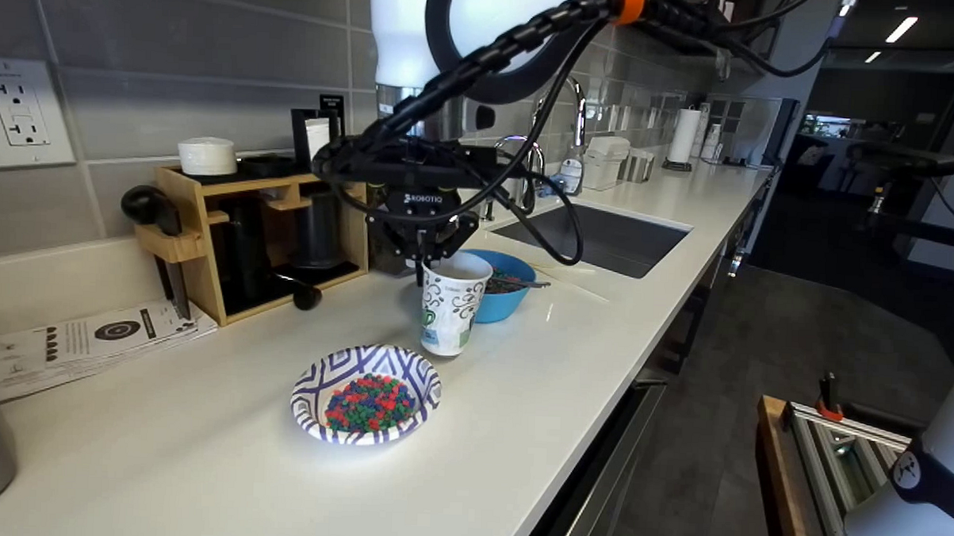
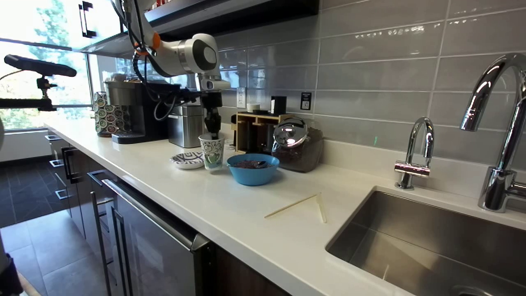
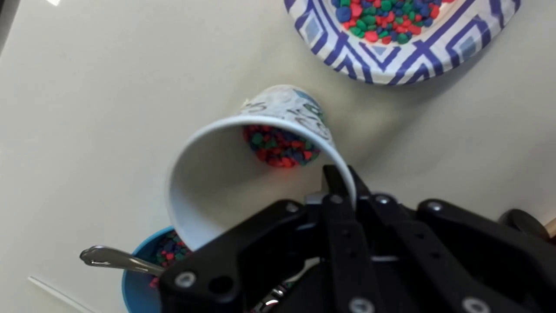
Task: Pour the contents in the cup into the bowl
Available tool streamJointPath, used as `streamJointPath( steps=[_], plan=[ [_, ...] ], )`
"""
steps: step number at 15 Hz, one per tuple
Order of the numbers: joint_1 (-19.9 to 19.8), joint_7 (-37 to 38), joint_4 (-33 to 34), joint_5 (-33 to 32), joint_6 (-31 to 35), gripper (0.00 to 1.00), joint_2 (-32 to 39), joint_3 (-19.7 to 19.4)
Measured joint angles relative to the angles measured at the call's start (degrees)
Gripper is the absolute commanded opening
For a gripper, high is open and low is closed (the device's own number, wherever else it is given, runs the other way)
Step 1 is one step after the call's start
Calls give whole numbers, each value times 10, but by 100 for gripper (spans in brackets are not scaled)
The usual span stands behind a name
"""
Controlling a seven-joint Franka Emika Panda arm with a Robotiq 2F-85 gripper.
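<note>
The off-white cup with green floral print stands upright between the two bowls; it also shows in an exterior view. In the wrist view the cup holds red, green and blue pebbles at its bottom. The patterned bowl sits nearer in that exterior view and holds similar pebbles; its rim shows at the top of the wrist view. My gripper is shut on the cup's wall at the rim, one finger inside and one outside. Whether the cup's base touches the counter is hard to tell.
A blue bowl with pebbles and a spoon stands close beside the cup. A wooden organizer and a glass jar stand near the wall. Thin sticks lie before the sink.
</note>
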Motion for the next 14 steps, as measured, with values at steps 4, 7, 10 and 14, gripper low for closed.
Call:
streamJointPath(
  steps=[4, 7, 10, 14],
  plan=[
    [-2, -42, -64, -13, 14, 1, -86, 0],
    [-7, -141, -140, 32, 76, 1, -157, 0],
    [-6, -250, -203, 104, 140, 1, -208, 0],
    [12, -401, -235, 210, 179, 1, -237, 3]
  ],
)
